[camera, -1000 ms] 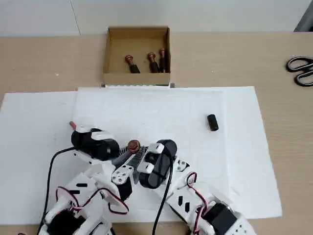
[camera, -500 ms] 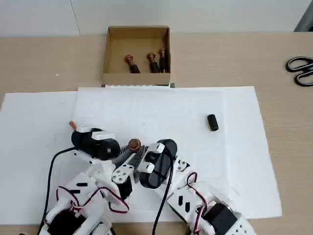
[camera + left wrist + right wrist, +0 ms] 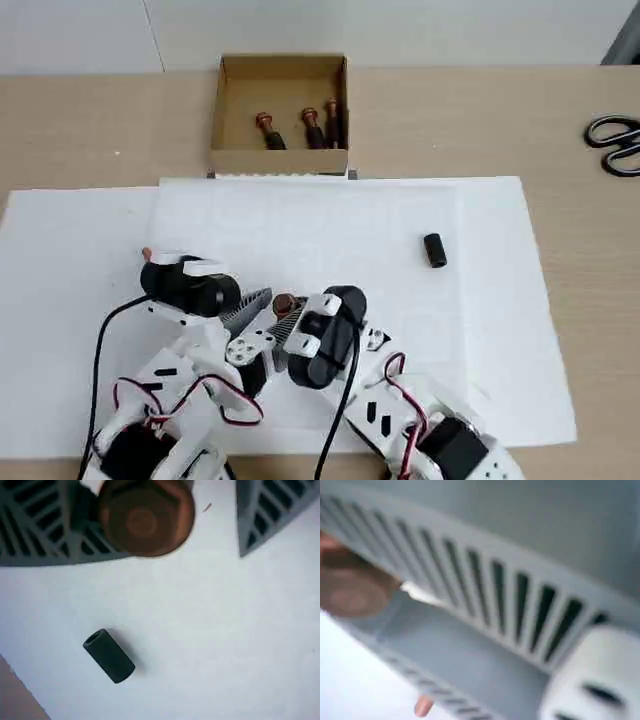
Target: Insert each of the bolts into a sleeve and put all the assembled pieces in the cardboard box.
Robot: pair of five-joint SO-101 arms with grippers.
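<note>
The bolt sits low, left of centre in the high view, head up, between the two grippers. The left gripper is spread apart, with the bolt head against one finger. I cannot tell the right gripper's hold. The loose sleeve lies to the bolt's upper right, well apart, long axis nearly top-to-bottom, nearer the right gripper.

A lab workbench — wooden table, white paper sheet, scissors.

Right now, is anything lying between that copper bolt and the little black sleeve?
Nothing visible does. Only bare white paper lies between the bolt and the sleeve, which lies on its side.
</note>
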